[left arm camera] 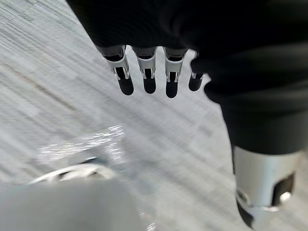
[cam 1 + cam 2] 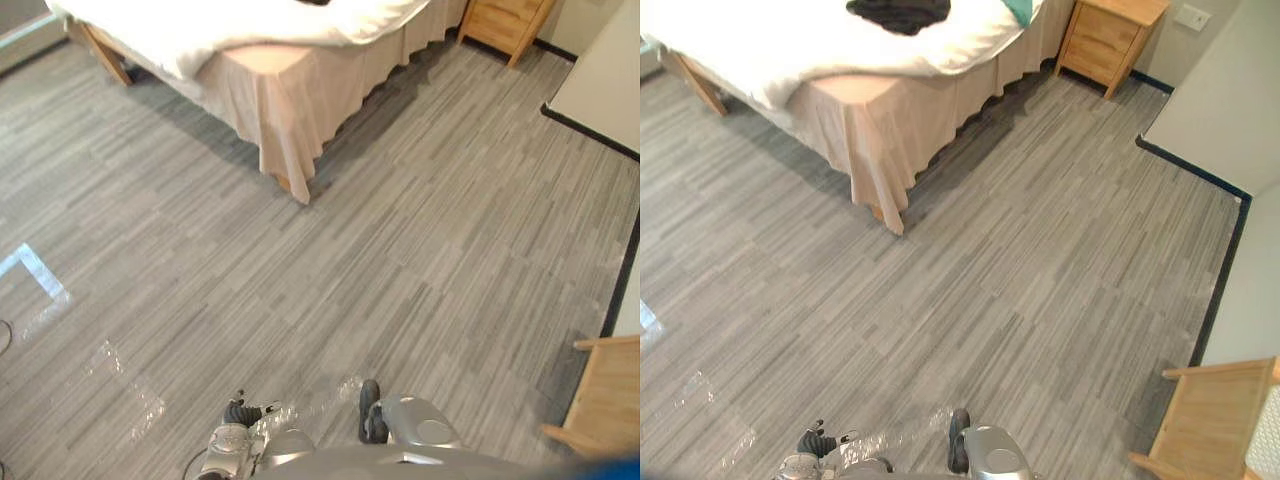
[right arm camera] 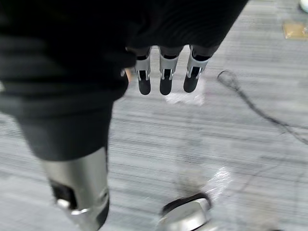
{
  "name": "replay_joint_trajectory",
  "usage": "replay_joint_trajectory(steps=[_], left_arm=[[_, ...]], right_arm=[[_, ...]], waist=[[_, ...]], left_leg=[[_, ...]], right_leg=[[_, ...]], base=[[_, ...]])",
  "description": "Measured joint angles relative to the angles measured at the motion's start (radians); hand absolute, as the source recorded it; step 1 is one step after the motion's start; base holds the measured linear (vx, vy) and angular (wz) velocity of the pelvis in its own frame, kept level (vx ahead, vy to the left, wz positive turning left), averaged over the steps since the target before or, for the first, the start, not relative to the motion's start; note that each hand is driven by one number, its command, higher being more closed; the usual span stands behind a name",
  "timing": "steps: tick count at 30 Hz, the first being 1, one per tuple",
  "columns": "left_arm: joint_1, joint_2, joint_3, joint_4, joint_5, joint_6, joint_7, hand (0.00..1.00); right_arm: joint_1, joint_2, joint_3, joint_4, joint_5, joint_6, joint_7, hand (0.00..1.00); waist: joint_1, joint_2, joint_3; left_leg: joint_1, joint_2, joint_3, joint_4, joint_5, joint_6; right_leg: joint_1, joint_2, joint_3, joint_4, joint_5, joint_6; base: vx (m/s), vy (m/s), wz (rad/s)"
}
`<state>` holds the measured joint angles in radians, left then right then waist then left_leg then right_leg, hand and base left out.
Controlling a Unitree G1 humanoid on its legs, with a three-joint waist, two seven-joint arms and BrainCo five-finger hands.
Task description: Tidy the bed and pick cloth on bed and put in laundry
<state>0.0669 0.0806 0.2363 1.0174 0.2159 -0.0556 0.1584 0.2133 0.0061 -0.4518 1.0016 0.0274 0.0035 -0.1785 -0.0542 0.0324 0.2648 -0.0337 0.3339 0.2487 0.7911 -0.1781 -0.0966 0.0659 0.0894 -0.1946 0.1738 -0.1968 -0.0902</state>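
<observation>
A black cloth (image 2: 898, 12) lies crumpled on the white duvet (image 2: 790, 40) of the bed, at the far top of the right eye view. A beige bed skirt (image 2: 872, 130) hangs down at the bed's near corner. Several paces of grey plank floor (image 2: 970, 300) separate me from the bed. My left hand (image 1: 149, 79) hangs over the bare floor with straight fingers and holds nothing. My right hand (image 3: 165, 77) hangs the same way, fingers straight and empty.
A wooden nightstand (image 2: 1108, 35) stands beside the bed at the top right. A white wall (image 2: 1225, 90) with a dark baseboard juts in on the right. A light wooden piece of furniture (image 2: 1210, 420) sits at the lower right. A teal item (image 2: 1019, 8) lies on the bed.
</observation>
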Motion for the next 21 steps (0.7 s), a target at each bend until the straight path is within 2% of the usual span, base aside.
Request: replay_joint_trajectory(steps=[1, 2, 5, 7, 8, 9, 11, 12, 13, 14, 15, 17, 18, 19, 20, 21], left_arm=[[-0.003, -0.012, 0.002, -0.023, -0.008, 0.000, 0.001, 0.00], [-0.004, -0.013, 0.002, -0.033, -0.011, -0.001, 0.003, 0.00], [-0.015, -0.024, 0.002, -0.062, -0.054, -0.005, 0.021, 0.00], [-0.024, -0.025, 0.001, -0.064, -0.084, -0.014, 0.036, 0.00], [-0.029, -0.022, 0.000, -0.065, -0.088, -0.019, 0.045, 0.00], [-0.033, -0.021, 0.000, -0.064, -0.088, -0.021, 0.046, 0.00], [-0.031, -0.027, -0.003, -0.062, -0.087, -0.021, 0.047, 0.00], [-0.030, -0.030, -0.003, -0.061, -0.086, -0.022, 0.048, 0.00], [-0.033, -0.031, -0.002, -0.055, -0.086, -0.021, 0.047, 0.00], [-0.042, -0.017, -0.009, -0.053, -0.086, -0.021, 0.047, 0.00], [-0.042, -0.017, -0.013, -0.057, -0.085, -0.024, 0.045, 0.00], [-0.042, -0.004, -0.020, -0.053, -0.085, -0.030, 0.041, 0.00], [-0.038, 0.001, -0.020, -0.052, -0.085, -0.028, 0.042, 0.00], [-0.016, 0.016, -0.020, -0.053, -0.085, -0.027, 0.043, 0.00], [0.005, 0.017, -0.021, -0.053, -0.085, -0.026, 0.043, 0.00], [0.015, 0.019, -0.022, -0.051, -0.085, -0.025, 0.043, 0.00]], right_arm=[[0.002, -0.020, 0.019, -0.004, 0.000, 0.000, -0.004, 0.00], [-0.006, -0.027, 0.036, -0.009, 0.000, 0.000, -0.004, 0.00], [-0.046, -0.027, 0.045, -0.031, -0.002, 0.001, -0.006, 0.00], [-0.078, -0.025, 0.043, -0.028, -0.015, 0.003, -0.009, 0.00], [-0.096, -0.017, 0.031, -0.023, -0.016, 0.004, -0.013, 0.00], [-0.102, -0.013, 0.029, -0.025, -0.020, 0.003, -0.013, 0.00], [-0.101, -0.012, 0.026, -0.025, -0.034, 0.000, -0.009, 0.00], [-0.095, -0.015, 0.018, -0.027, -0.035, -0.001, -0.007, 0.00], [-0.093, -0.016, 0.011, -0.020, -0.040, 0.001, -0.006, 0.00], [-0.093, 0.000, 0.018, -0.016, -0.042, -0.002, -0.003, 0.00], [-0.094, 0.002, 0.018, -0.010, -0.043, -0.004, -0.001, 0.00], [-0.092, 0.007, -0.010, 0.019, -0.072, -0.007, 0.012, 0.00], [-0.091, 0.009, -0.012, 0.029, -0.086, -0.008, 0.016, 0.00], [-0.091, 0.013, -0.019, 0.047, -0.093, -0.009, 0.019, 0.00], [-0.091, 0.013, -0.025, 0.057, -0.094, -0.009, 0.018, 0.00], [-0.093, 0.016, -0.029, 0.059, -0.093, -0.007, 0.017, 0.00]], waist=[[0.014, 0.011, 0.002], [0.025, 0.013, 0.001], [0.053, 0.008, 0.002], [0.074, -0.007, 0.008], [0.076, -0.023, 0.013], [0.078, -0.030, 0.012], [0.078, -0.020, 0.006], [0.078, -0.006, 0.000], [0.088, -0.007, -0.004], [0.084, -0.040, -0.019], [0.084, -0.045, -0.023], [0.084, -0.062, -0.031], [0.084, -0.071, -0.038], [0.089, -0.084, -0.042], [0.090, -0.084, -0.051], [0.086, -0.087, -0.059]], left_leg=[[-0.079, 0.027, -0.039, 0.175, 0.002, -0.003], [-0.125, 0.027, -0.049, 0.249, 0.001, -0.005], [-0.249, -0.017, -0.063, 0.273, -0.023, -0.008], [-0.295, -0.078, -0.040, 0.128, -0.059, -0.001], [-0.300, -0.137, -0.016, -0.059, -0.059, 0.007], [-0.301, -0.173, 0.003, -0.194, -0.040, 0.011], [-0.298, -0.215, 0.024, -0.463, 0.071, 0.033], [-0.300, -0.222, 0.042, -0.587, 0.136, 0.057], [-0.282, -0.228, 0.065, -0.607, 0.283, 0.125], [-0.275, -0.262, 0.075, -0.617, 0.261, 0.152], [-0.280, -0.267, 0.074, -0.609, 0.255, 0.165], [-0.254, -0.282, 0.074, -0.562, 0.228, 0.220], [-0.234, -0.291, 0.075, -0.565, 0.221, 0.227], [-0.159, -0.317, 0.075, -0.580, 0.179, 0.226], [-0.103, -0.336, 0.061, -0.604, 0.132, 0.209], [-0.068, -0.345, 0.042, -0.620, 0.097, 0.198]], right_leg=[[0.030, 0.014, 0.029, -0.010, -0.012, -0.019], [0.054, 0.013, 0.060, -0.019, -0.027, -0.042], [0.105, -0.009, 0.146, -0.060, -0.035, -0.045], [0.147, -0.052, 0.189, -0.080, -0.038, -0.024], [0.184, -0.095, 0.196, -0.093, -0.046, -0.001], [0.201, -0.122, 0.193, -0.100, -0.054, 0.017], [0.230, -0.144, 0.186, -0.113, -0.064, 0.056], [0.246, -0.145, 0.184, -0.116, -0.075, 0.078], [0.272, -0.160, 0.185, -0.116, -0.086, 0.098], [0.260, -0.187, 0.179, -0.109, -0.048, 0.127], [0.248, -0.193, 0.184, -0.100, -0.016, 0.136], [0.235, -0.198, 0.221, -0.023, 0.113, 0.163], [0.228, -0.200, 0.233, 0.013, 0.141, 0.166], [0.211, -0.211, 0.244, 0.144, 0.220, 0.206], [0.182, -0.212, 0.253, 0.263, 0.271, 0.280], [0.151, -0.213, 0.259, 0.355, 0.320, 0.334]], base=[[-0.04, -0.089, -0.64], [-0.09, -0.057, -0.89], [-0.12, -0.009, -0.78], [-0.04, 0.089, -0.79], [0.28, 0.162, -0.63], [0.46, 0.192, -0.49], [0.39, 0.186, -0.22], [0.51, 0.273, -0.22], [0.65, 0.305, -0.06], [0.59, 0.267, -0.01], [0.52, 0.276, 0.23], [0.49, 0.292, 0.20], [0.57, 0.273, 0.15], [0.51, 0.243, 0.10], [0.47, 0.230, 0.14], [0.27, 0.177, 0.44]])
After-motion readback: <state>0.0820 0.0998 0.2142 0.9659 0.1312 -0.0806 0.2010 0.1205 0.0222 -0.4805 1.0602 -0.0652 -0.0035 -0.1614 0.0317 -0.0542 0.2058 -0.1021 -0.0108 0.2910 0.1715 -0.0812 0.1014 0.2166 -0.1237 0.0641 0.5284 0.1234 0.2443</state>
